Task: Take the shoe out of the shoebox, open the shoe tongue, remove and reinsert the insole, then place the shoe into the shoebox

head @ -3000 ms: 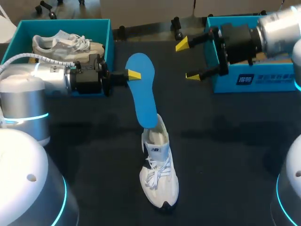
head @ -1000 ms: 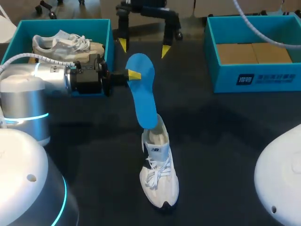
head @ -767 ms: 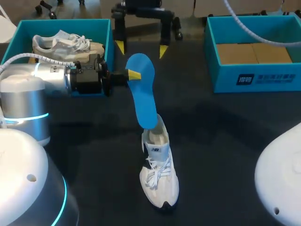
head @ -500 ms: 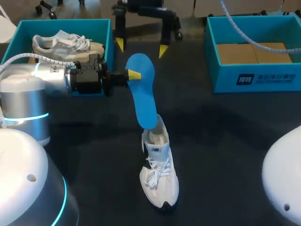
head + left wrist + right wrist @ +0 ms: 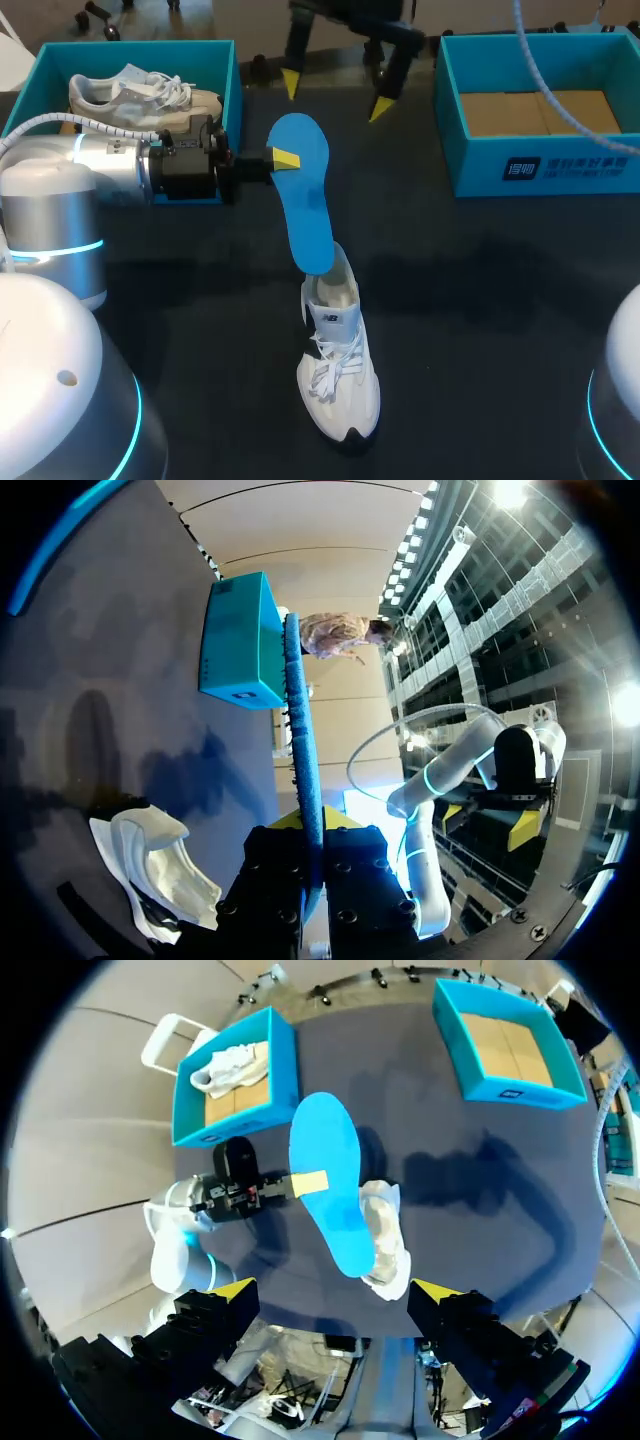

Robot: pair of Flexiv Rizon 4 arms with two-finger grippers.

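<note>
Where left jaws pinch, insole (image 5: 305, 200) sits.

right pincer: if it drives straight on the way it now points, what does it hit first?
Most likely the blue insole, gripped by the left pincer with its lower end at the white shoe. In the right wrist view it sits dead ahead of the open right pincer. Depth is unclear.

Robotics lab. A dark table (image 5: 480, 300) with the left arm (image 5: 80, 170) and right arm (image 5: 625, 400) standing at its near corners. Left shoebox (image 5: 225, 80) and right shoebox (image 5: 540, 165), both teal, at the far corners
</note>
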